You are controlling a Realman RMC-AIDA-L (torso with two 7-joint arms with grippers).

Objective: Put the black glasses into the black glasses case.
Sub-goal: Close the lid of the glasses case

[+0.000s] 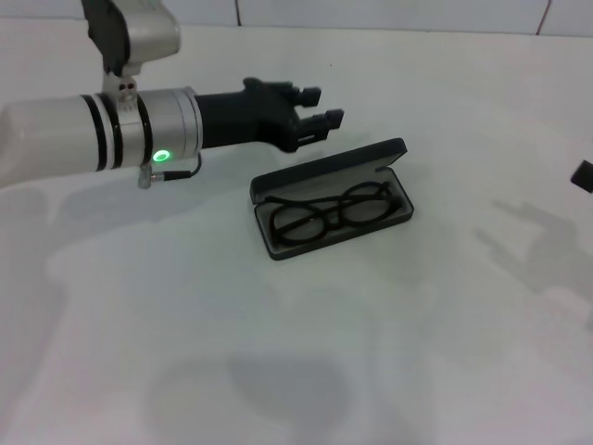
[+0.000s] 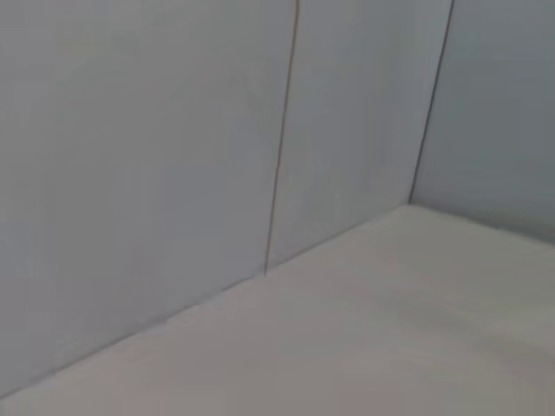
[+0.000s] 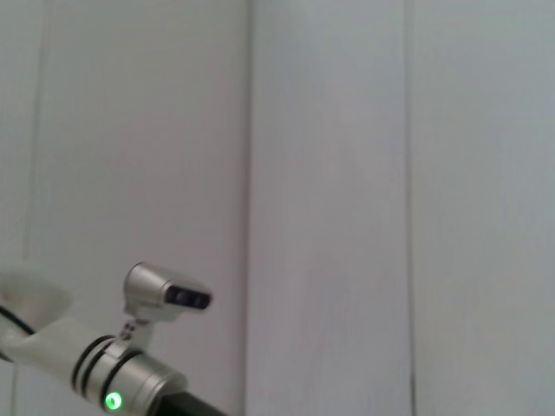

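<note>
The black glasses [image 1: 339, 214] lie folded inside the open black glasses case [image 1: 320, 176] on the white table [image 1: 185, 315], where the left gripper [image 1: 321, 108], fingers apart and empty, hovers just behind the raised lid, seemingly clear after release

Your left wrist camera shows you only a pale wall [image 2: 156, 173] meeting a light tabletop [image 2: 390, 329]. The wall is made of flat panels, and a thin vertical seam [image 2: 282, 139] runs down between two of them to the table edge. A second seam or corner line [image 2: 431, 104] stands further along, where the wall appears to turn. No fingers show in this view, so nothing can be placed against them.
</note>
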